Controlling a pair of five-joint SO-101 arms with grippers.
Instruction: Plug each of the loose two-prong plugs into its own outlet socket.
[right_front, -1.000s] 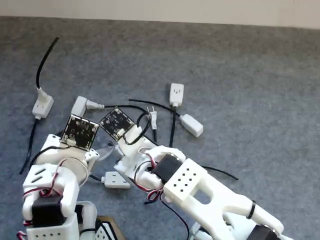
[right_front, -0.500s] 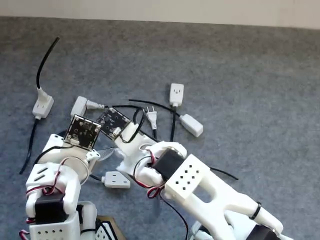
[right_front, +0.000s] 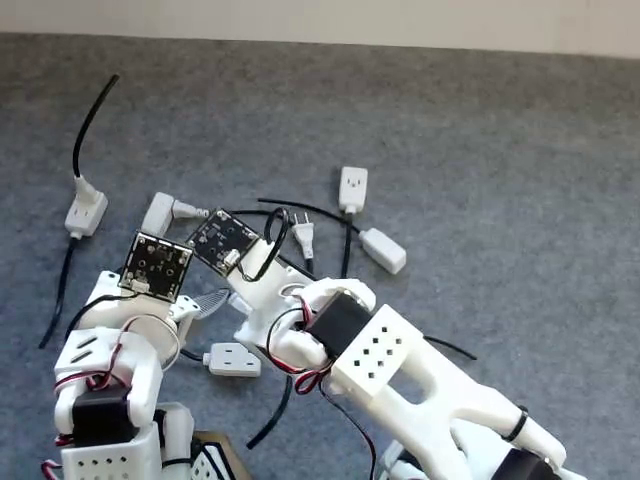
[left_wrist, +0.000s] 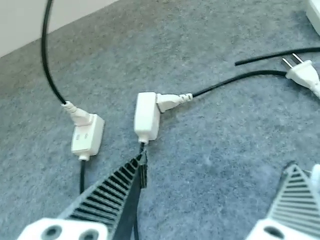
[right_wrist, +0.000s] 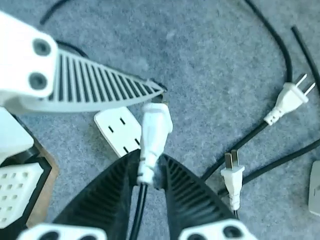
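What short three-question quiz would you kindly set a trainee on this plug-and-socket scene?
1. True or false: the right end effector is shut on a white plug.
2. What lies just beside that plug? A) a white socket B) a screwdriver C) a cup
3. Fill in the blank: the left end effector is ____.
Key: 1 true; 2 A; 3 open.

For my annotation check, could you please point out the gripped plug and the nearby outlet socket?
gripped plug (right_wrist: 156, 132), right wrist view, white body.
outlet socket (right_wrist: 116, 132), right wrist view, slotted face.
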